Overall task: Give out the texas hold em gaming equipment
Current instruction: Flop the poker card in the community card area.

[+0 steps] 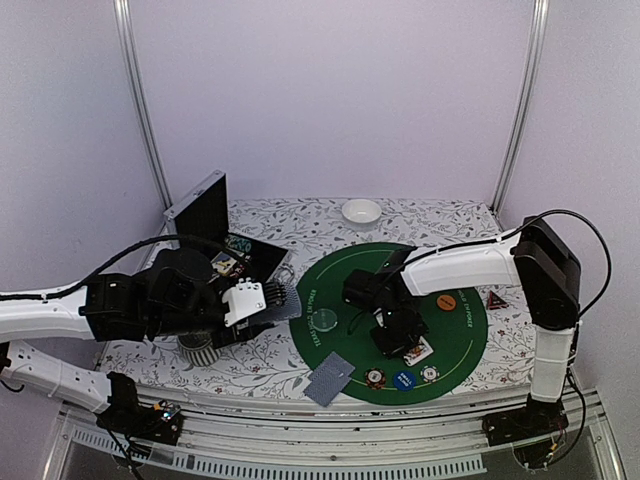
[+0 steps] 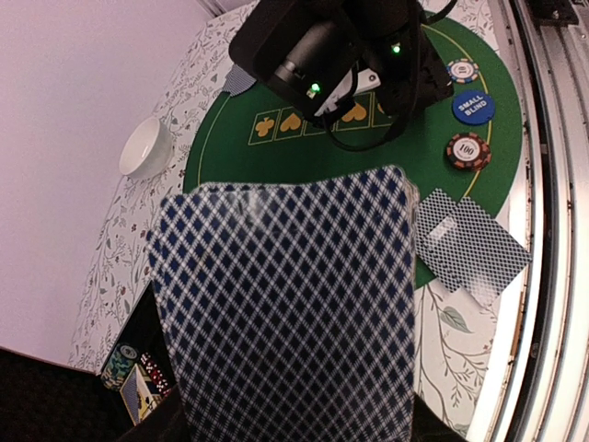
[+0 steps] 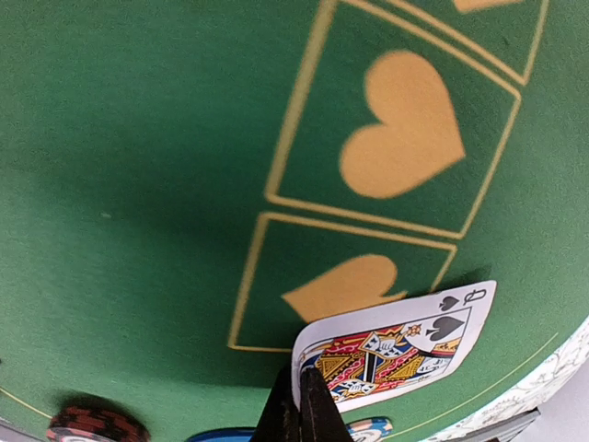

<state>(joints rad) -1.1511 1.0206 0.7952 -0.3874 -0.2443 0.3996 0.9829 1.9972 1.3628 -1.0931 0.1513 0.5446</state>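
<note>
- Left gripper (image 1: 268, 300) grips the deck (image 2: 285, 304) left of the mat (image 1: 340, 275).
- Right gripper (image 3: 299, 410), closed, pinches the queen (image 3: 396, 345) by a corner on the mat.
- Two cards (image 1: 330, 378) lie face down at the mat's near edge.

Mat (image 3: 138, 138): green, matt, felt-like nap, with the yellow print lying flat on it. Face-up card (image 3: 396, 345): smooth coated paper, slight sheen. Deck (image 2: 285, 304): same stock, printed lattice backs, soft gloss. Brown chip (image 2: 467, 151) and blue button (image 2: 473, 107): hard, smooth, look like plastic, light shine on faces. Bowl (image 2: 145, 147): white, glossy; ceramic or plastic, can't tell. Tablecloth (image 1: 260, 360): floral print, matt; cloth or vinyl unclear. Right arm shell (image 1: 460, 268): smooth white plastic, semi-gloss; joints matt black. Front rail (image 2: 552, 184): grooved bare metal, satin finish. Mug (image 1: 202, 350): ribbed grey wall.
</note>
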